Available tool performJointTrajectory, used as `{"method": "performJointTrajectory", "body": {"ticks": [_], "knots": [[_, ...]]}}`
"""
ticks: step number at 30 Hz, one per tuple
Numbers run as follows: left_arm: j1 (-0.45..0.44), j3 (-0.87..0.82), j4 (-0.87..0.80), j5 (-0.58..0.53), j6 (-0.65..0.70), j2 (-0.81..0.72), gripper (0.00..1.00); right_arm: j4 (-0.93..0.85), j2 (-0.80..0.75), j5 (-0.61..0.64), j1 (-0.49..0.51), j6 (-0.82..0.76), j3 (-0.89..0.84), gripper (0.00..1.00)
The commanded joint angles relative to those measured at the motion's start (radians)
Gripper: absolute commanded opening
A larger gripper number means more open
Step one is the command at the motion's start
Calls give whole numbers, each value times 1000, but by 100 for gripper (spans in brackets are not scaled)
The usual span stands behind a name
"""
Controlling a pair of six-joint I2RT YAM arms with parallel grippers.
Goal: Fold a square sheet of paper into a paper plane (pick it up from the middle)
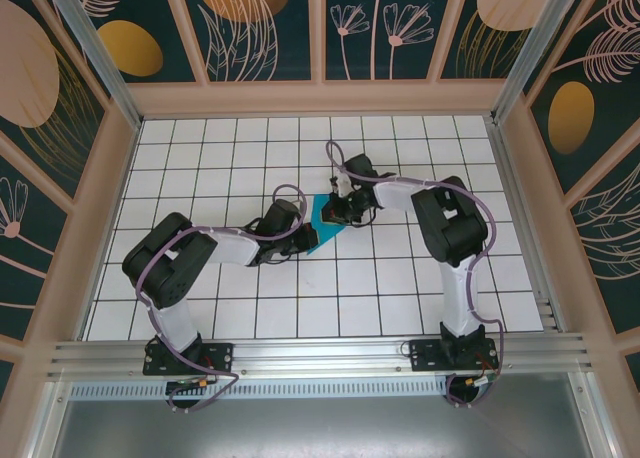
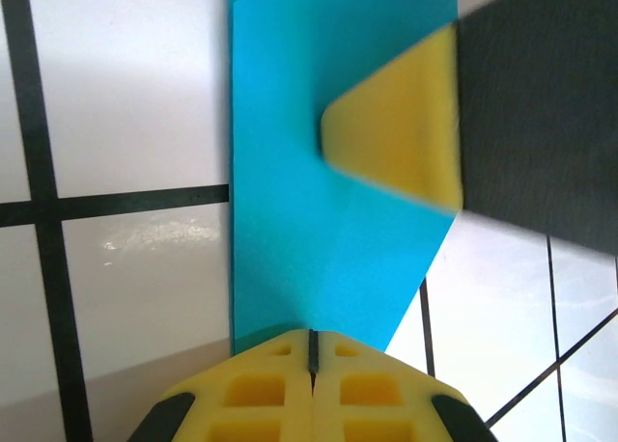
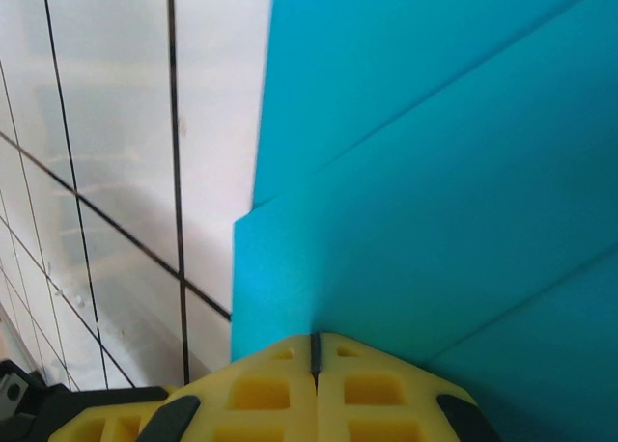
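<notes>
left end effector and right end effector, clenched, press blue paper; right wrist shows folds.

From above, the left gripper covers the near corner of the sheet of paper and the right gripper its far side; its folds are too small to read. Both wrist views cut the sheet at the top, and the yellow pad over it is blurred.
</notes>
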Motion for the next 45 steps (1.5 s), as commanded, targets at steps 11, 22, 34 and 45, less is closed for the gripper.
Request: {"method": "performJointTrajectory", "body": {"ticks": [11, 22, 34, 45], "knots": [[-3, -52, -205, 64, 5, 29, 0, -18, 132, 235, -159, -25, 212, 3], [-4, 106, -256, 27, 64, -14, 13, 32, -59, 175, -155, 14, 115, 17], [10, 150, -215, -238, 19, -156, 52, 282, -288, 49, -123, 244, -259, 50], [68, 79, -197, -320, -7, -205, 86, 283, -172, 56, -39, 292, -209, 43]]}}
